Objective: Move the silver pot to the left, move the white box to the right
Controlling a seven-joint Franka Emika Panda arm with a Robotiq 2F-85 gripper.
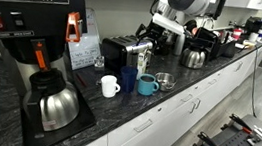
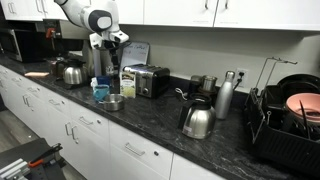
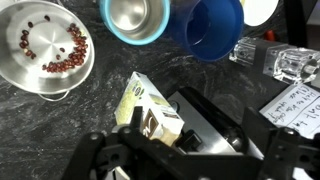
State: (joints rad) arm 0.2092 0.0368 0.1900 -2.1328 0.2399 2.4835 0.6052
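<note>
Tool (image 3: 190,148) hangs over the white box (image 3: 150,112), fingers spread apart with the box below them, not clamped. The box, with a yellowish printed face, is just beside the black toaster (image 3: 215,135). Silver pot (image 3: 45,45), with red beans inside, sits near the front edge of the surface (image 1: 206,77), with the blue mug (image 3: 215,25) close by. Bare surface lies between pot and kettle (image 1: 193,57).

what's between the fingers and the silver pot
Nothing visible: the silver pot sits uncovered, off to one side of the open fingers. A carton stands right below them and a teal mug beside the pot.
</note>
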